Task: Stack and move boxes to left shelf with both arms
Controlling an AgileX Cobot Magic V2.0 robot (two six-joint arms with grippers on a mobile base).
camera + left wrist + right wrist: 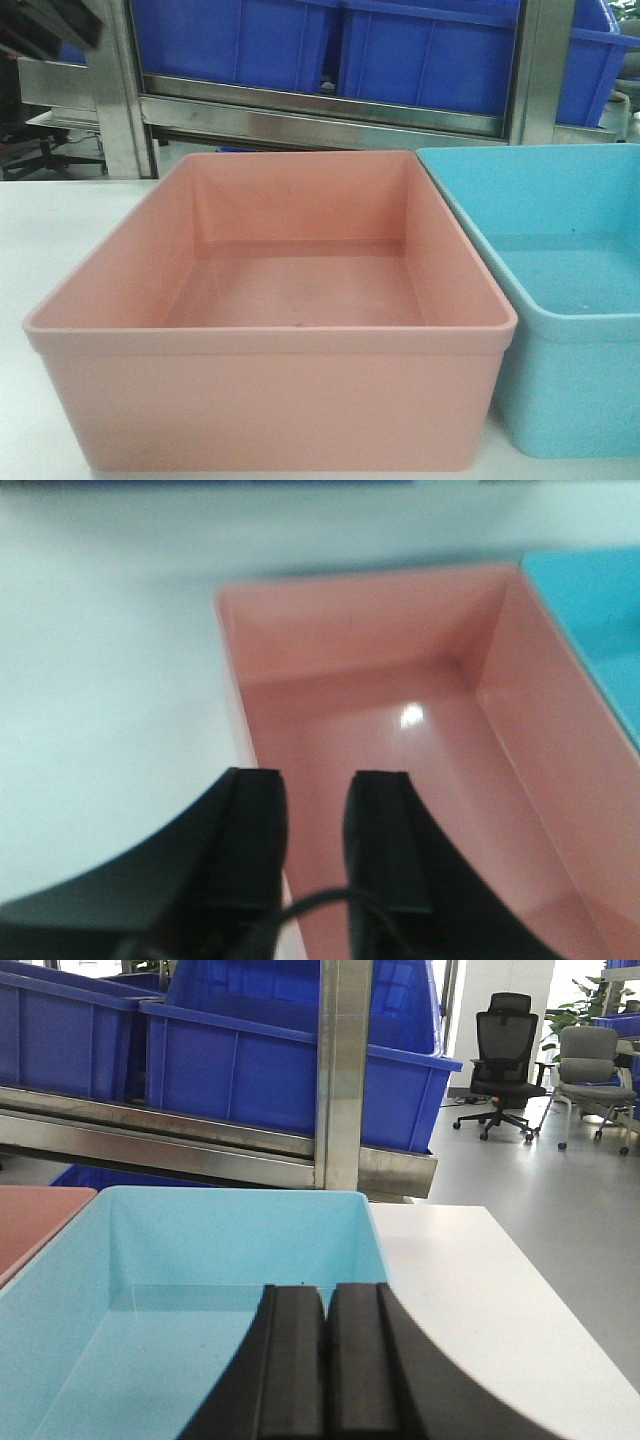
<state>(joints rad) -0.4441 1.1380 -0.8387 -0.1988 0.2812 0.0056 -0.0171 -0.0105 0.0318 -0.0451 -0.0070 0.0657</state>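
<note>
A: Starting with the pink box (270,330): open side up toward the far edge of the white surface (60,230), with the light blue box (560,300) just beside it on the right-edge side. Not yet stacked.

B: Seemingly touching at the far rim corners; hard to tell lower down. Could drag one along when lifting the other.

A: Spread fingers on the left end effector (315,840), poised over the pink box's left wall, clamping nothing. Likely to slip off that rim if closed too shallow.

B: Pressed together on the right end effector (325,1360), gripping nothing, above the blue box. Needs opening first; otherwise just shoves the box toward the right edge.

A: Worth minding the steel rack (330,125) and dark blue bins (400,50) beyond the far edge. Easy to clip on an uneven lift.
</note>
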